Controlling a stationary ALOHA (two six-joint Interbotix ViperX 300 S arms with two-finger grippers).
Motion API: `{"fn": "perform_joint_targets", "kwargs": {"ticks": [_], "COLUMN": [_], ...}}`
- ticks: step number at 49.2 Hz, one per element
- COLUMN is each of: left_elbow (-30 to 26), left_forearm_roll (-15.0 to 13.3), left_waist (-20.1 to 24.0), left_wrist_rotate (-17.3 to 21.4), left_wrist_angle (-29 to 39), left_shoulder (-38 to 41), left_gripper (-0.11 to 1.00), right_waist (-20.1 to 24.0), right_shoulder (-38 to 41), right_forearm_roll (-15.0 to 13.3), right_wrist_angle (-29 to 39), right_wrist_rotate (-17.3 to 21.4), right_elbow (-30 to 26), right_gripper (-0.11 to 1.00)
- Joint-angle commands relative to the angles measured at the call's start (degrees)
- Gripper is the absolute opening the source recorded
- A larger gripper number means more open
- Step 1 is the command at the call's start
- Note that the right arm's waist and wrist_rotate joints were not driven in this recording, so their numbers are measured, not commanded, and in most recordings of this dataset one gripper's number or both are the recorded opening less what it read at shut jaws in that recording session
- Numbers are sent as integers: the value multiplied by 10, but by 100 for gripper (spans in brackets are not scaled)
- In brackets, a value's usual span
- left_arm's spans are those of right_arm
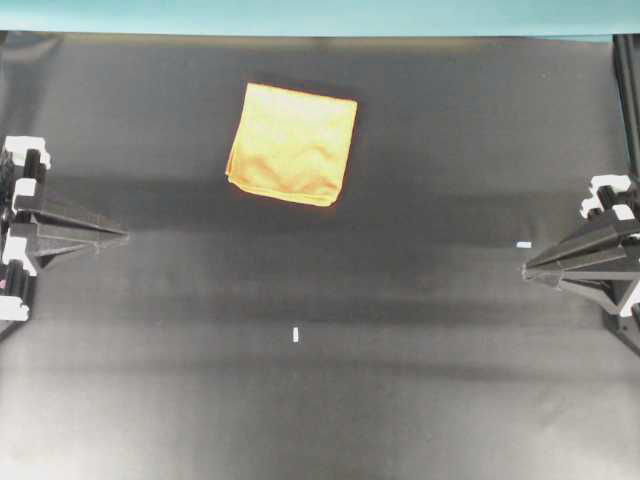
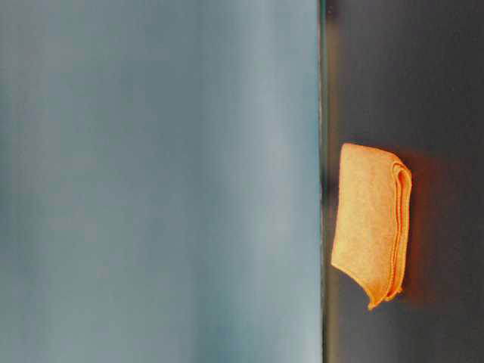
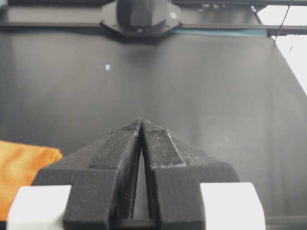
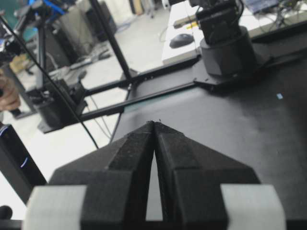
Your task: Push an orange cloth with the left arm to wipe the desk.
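The folded orange-yellow microfibre cloth (image 1: 292, 143) lies flat on the matte black surface (image 1: 420, 380), near the teal strip (image 1: 320, 17) along its far edge. The left black wedge-shaped gripper (image 1: 122, 236) sits at the left edge, jaws closed and empty, well apart from the cloth. The right gripper (image 1: 527, 268) is likewise closed and empty. 2 small white tape marks (image 1: 296, 335) dot the surface.

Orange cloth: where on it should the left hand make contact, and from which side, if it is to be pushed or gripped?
The orange cloth lies flat and folded on the desk. Its layered open edges face the near, left side, toward the shut left hand. Probably best to come from that side, pressing down on the top face to push, or pinching the stacked corner to grip.
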Motion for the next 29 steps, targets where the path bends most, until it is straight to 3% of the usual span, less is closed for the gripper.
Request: {"fn": "perform_joint_targets", "kwargs": {"ticks": [1, 5, 9, 15, 29], "left_elbow": [-7, -14, -26, -56, -185], "left_forearm_roll": [23, 23, 23, 23, 23], "left_waist": [20, 41, 68, 112, 201], "left_wrist_rotate": [-1, -2, 1, 7, 8], "left_wrist_angle": [-8, -11, -24, -47, -55], "left_shoulder": [33, 75, 127, 218, 445], "left_gripper": [6, 0, 0, 0, 0], "right_waist": [0, 0, 0, 0, -1], "right_shoulder": [7, 8, 10, 10, 3], "right_forearm_roll": [0, 0, 1, 1, 1], "right_wrist_angle": [-4, 4, 17, 30, 47], "right_wrist_rotate": [0, 0, -1, -1, -1], "right_elbow": [-8, -3, 0, 1, 8], "right_gripper": [3, 9, 0, 0, 0]}}
